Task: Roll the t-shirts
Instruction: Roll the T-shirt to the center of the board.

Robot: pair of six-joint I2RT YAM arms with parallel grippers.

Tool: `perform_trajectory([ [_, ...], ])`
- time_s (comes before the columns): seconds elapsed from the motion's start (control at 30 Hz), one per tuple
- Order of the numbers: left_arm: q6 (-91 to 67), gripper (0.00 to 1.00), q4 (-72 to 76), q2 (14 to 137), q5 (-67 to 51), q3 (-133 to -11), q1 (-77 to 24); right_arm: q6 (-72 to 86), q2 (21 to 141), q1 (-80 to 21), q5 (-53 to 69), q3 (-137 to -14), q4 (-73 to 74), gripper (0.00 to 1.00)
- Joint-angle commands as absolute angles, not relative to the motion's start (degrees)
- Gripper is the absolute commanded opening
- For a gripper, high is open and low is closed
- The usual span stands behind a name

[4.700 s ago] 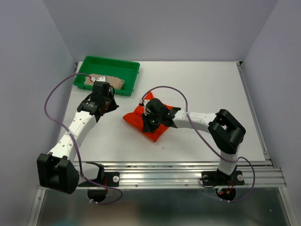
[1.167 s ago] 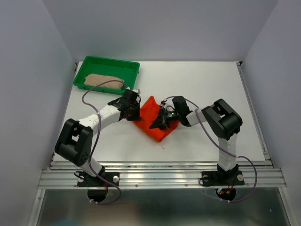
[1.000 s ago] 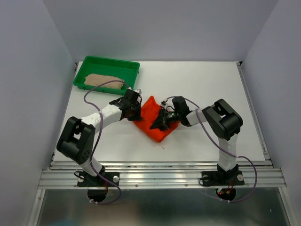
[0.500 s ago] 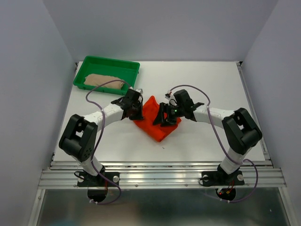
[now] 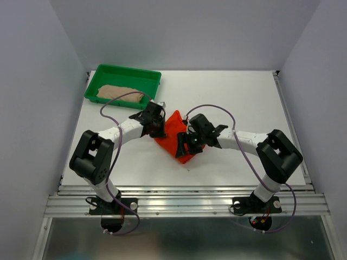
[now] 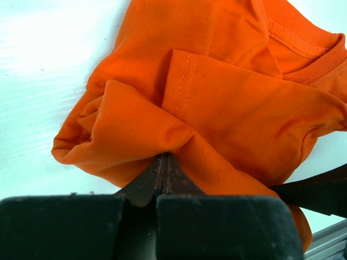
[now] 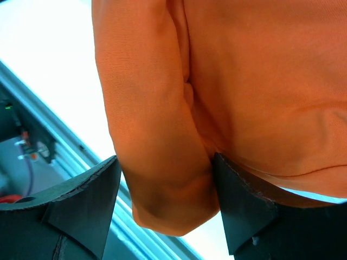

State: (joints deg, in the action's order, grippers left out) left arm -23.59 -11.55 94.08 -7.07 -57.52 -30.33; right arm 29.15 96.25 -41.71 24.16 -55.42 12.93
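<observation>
White table (image 5: 244, 97); green tray (image 5: 130, 71) at its far-left corner. Orange t-shirt (image 5: 173, 125) bunched mid-table, half hidden overhead by both arms; beige t-shirt (image 5: 116, 92) lies in the tray, folds indistinct. Wrist views alone show left gripper (image 6: 162, 162) clamped on a fold and right gripper (image 7: 165, 187) spread wide astride another

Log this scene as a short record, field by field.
orange t-shirt: bunched on the table, between both arms
beige t-shirt: lying in the green tray
left gripper: jaws shut, pinching a fold of the orange t-shirt
right gripper: jaws open, straddling a thick fold of the orange t-shirt
rolling: orange t-shirt not yet a neat roll
</observation>
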Motion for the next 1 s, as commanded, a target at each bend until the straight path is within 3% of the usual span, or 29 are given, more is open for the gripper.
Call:
perform_trajectory([
  [0.0,-22.94,0.00,-10.63,94.04,-7.21,-59.68,-30.67,26.81,95.10,-44.03,18.11,-58.44,16.17,0.74],
  [0.17,-22.85,0.00,-10.81,94.04,-6.94,-59.77,-30.67,26.63,96.15,-45.44,16.70,-60.03,16.96,0.75],
  [0.27,-22.76,0.00,-10.81,94.04,-6.94,-59.77,-30.67,26.98,97.38,-45.97,17.05,-59.51,16.27,0.70],
  [0.5,-22.59,0.00,-11.16,94.04,-6.86,-59.94,-30.67,29.09,99.84,-45.97,19.25,-58.10,14.15,0.42],
  [0.73,-22.50,0.00,-11.78,93.34,-6.42,-59.85,-30.59,31.29,99.32,-45.44,26.17,-56.52,9.85,0.06],
  [0.97,-22.41,0.00,-11.78,92.64,-6.59,-59.33,-30.59,33.66,99.14,-43.59,32.25,-52.39,3.61,0.01],
])
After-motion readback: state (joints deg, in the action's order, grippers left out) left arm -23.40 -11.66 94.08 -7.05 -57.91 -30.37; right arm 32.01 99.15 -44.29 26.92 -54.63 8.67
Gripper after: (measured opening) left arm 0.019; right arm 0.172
